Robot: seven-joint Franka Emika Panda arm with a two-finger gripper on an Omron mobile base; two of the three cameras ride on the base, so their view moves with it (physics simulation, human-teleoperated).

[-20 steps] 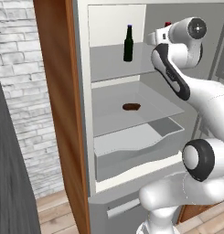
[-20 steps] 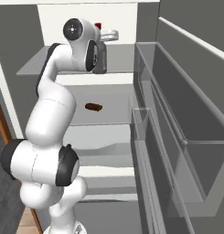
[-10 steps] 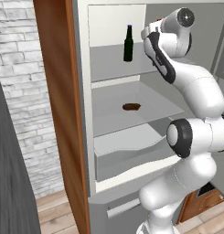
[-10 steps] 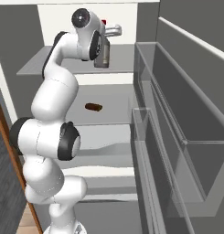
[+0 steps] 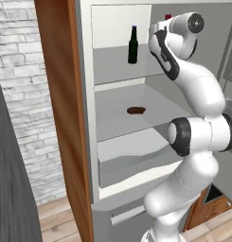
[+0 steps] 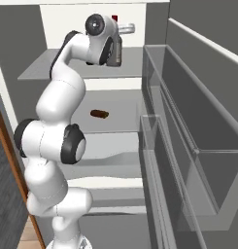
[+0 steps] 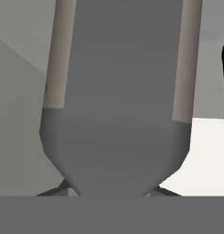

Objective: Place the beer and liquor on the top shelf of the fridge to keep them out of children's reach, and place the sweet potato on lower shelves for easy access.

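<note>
Clamping the liquor (image 7: 118,91) up at the top shelf (image 5: 112,71), the gripper (image 6: 121,30) stays fully closed on it

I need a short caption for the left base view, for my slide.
Beer on the fridge's top shelf, sweet potato one shelf lower.

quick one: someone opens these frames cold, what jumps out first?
The white arm reaching up into the open fridge, its gripper shut on the grey liquor bottle at the top shelf. Next, the green beer bottle standing there, and the sweet potato one shelf down.
</note>
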